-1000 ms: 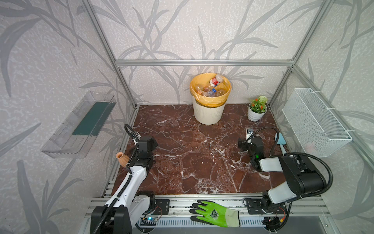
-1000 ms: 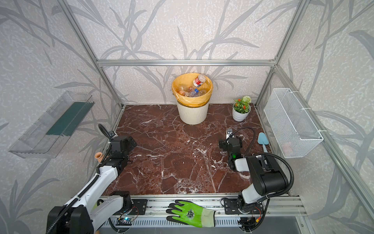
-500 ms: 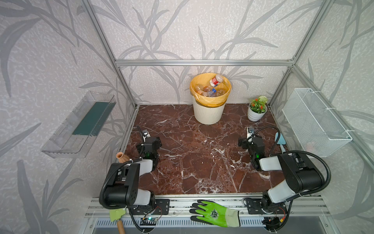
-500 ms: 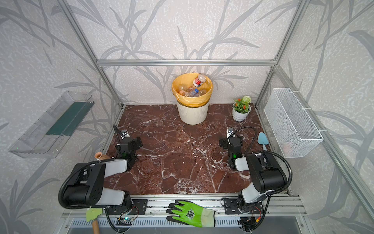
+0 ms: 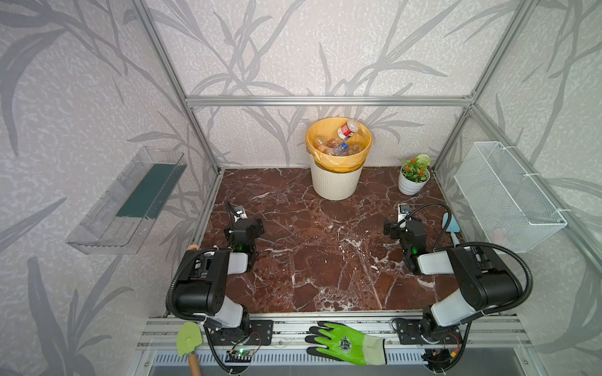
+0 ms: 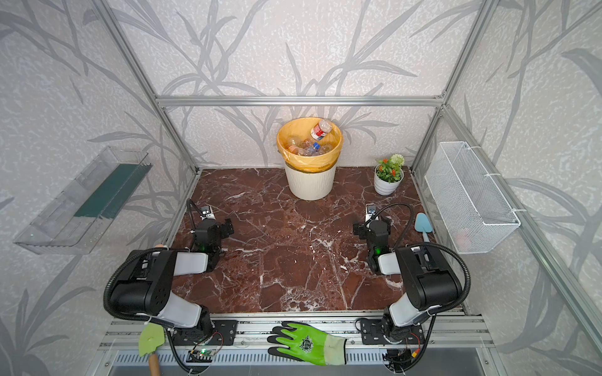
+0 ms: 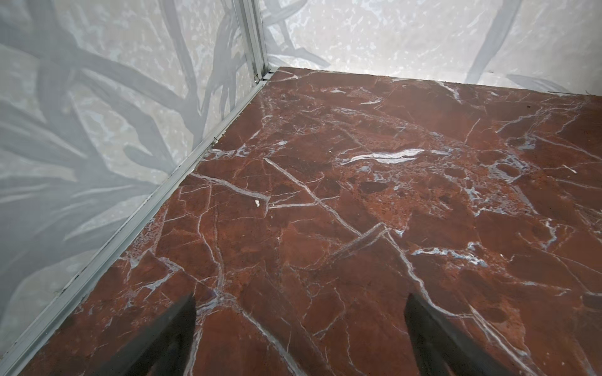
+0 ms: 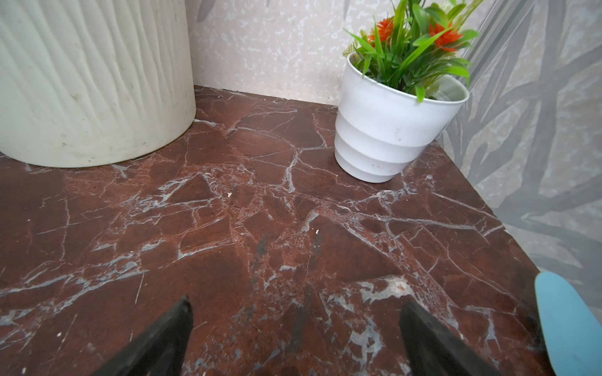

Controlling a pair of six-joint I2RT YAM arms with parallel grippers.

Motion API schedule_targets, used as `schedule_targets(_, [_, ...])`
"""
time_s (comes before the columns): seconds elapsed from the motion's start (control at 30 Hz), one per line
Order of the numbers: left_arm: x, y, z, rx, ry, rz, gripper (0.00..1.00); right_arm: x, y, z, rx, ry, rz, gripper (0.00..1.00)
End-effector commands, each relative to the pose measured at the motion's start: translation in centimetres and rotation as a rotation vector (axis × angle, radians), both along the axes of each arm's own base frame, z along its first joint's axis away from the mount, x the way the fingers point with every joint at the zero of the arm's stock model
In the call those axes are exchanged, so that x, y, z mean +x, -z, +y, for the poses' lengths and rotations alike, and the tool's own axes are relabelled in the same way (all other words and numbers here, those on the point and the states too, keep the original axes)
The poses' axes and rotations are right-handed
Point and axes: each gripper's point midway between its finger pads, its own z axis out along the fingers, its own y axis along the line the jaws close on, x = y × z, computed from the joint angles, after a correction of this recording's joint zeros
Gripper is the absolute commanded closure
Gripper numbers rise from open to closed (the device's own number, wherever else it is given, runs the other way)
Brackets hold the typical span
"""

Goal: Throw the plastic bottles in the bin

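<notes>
Your left gripper [image 7: 301, 297] hangs low over the bare marble table [image 7: 325, 195] near its left edge, jaws spread wide and holding nothing. Your right gripper [image 8: 294, 301] is likewise wide apart and empty, low over the table's right side, with a blue trowel [image 8: 566, 325] just beside it and a small white flowerpot [image 8: 384, 130] farther back. The plastic bottles [image 5: 338, 148] lie heaped inside the bin [image 5: 335, 182], which stands at the middle of the back wall. One red-labelled bottle [image 5: 348, 129] leans against its yellow liner near the rim.
</notes>
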Motion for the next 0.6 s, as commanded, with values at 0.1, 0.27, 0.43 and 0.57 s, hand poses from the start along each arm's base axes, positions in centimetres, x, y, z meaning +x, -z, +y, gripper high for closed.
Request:
schedule_targets(0.1, [0.51,-1.15,0.11,0.005,-0.001,-0.030,0.01,0.11,-0.47,0.02,0.003,-0.001,-0.029,0.01])
schedule_targets(0.27, [0.53,-1.12,0.08,0.006,0.001,-0.029,0.01,0.12,-0.48,0.02,0.002,-0.001,-0.029,0.01])
schedule_targets(0.43, [0.53,-1.13,0.07,0.005,0.000,-0.030,0.01,0.15,-0.40,0.02,0.005,-0.001,-0.022,0.01])
schedule_targets(0.57, [0.52,-1.15,0.11,0.005,-0.001,-0.030,0.01,0.14,-0.45,0.00,0.004,-0.001,-0.026,0.01])
